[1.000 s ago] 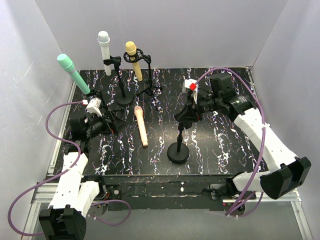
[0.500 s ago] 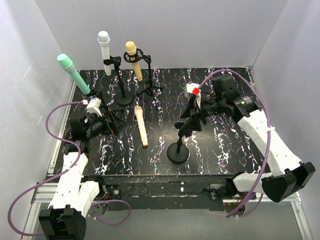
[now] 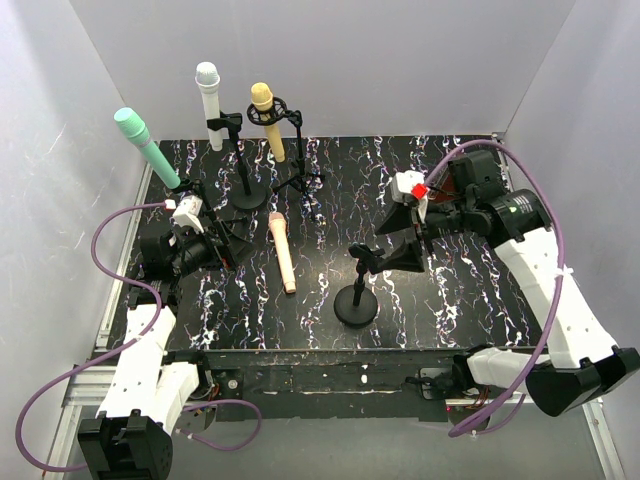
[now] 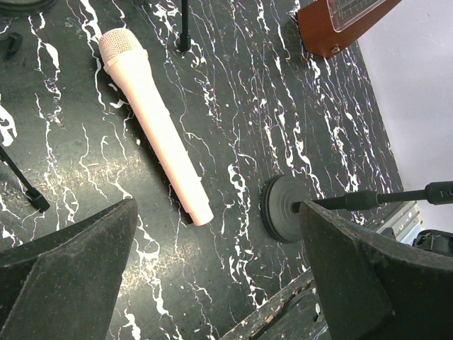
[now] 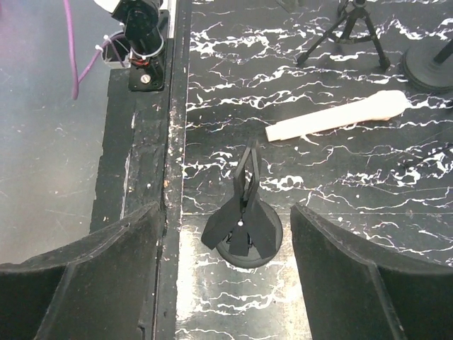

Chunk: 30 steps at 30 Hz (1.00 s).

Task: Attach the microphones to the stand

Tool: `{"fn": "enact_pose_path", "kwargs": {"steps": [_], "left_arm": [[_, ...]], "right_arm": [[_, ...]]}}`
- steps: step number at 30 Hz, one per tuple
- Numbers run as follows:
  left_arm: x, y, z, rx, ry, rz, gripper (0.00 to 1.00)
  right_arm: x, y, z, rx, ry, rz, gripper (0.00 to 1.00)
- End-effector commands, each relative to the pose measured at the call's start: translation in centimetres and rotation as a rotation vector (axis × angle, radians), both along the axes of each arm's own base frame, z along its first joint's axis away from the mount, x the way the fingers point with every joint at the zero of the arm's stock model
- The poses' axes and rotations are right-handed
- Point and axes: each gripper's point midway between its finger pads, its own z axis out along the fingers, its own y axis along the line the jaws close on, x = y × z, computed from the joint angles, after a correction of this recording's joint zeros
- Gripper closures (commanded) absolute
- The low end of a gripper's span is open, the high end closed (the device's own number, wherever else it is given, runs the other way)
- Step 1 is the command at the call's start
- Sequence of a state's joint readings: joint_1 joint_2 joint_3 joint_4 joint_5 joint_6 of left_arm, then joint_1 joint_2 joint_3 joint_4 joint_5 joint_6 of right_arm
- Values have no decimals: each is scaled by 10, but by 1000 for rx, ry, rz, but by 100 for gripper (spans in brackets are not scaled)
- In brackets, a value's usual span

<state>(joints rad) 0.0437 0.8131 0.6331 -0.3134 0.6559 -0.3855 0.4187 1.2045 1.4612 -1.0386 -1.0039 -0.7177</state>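
Observation:
A peach-pink microphone [image 3: 281, 252] lies flat on the black marbled table [image 3: 460, 310], also in the left wrist view [image 4: 154, 124] and the right wrist view [image 5: 338, 117]. The round-based stand [image 3: 357, 290] near the front has a bare clip [image 3: 366, 257]. Mint [image 3: 147, 148], white [image 3: 210, 100] and yellow [image 3: 267, 120] microphones sit in stands at the back left. My right gripper [image 3: 400, 238] is open just right of the bare clip, which shows beyond its fingers [image 5: 244, 227]. My left gripper [image 3: 228, 250] is open left of the pink microphone, holding nothing.
A brown metronome [image 4: 340, 25] stands at the far side of the table in the left wrist view. A small tripod [image 3: 298, 178] holds the yellow microphone. The table's front edge [image 5: 173, 163] and the left arm's base [image 5: 141, 42] show in the right wrist view.
My right gripper has opened and pulled back to the right, away from the stand's clip, which now stands free. The left arm and the pink microphone have not moved.

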Motion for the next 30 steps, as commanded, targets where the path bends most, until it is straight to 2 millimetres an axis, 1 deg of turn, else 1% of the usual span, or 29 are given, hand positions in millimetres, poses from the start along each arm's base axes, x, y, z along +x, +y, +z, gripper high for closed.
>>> {"fn": "enact_pose_path", "kwargs": {"steps": [1,10,16,24,30], "left_arm": [[-1,-2,7,0,-31,-12,2],[-1,-2,7,-3,-28,-11,2],[-1,-2,7,-4,-27,-11,2],[-2,-3,8,-10,-25,-12,2],[-2,-3,8,-13,-24,-8,2]], "right_arm": [[-21,-10,26,60,-57,44,18],[-31,-25,36,101,-90,29,15],[-30,-37,44,139,-112,-18,15],[-24,-50,43,175,-103,-99,15],[-11,-62,35,191,-81,-200,15]]}}
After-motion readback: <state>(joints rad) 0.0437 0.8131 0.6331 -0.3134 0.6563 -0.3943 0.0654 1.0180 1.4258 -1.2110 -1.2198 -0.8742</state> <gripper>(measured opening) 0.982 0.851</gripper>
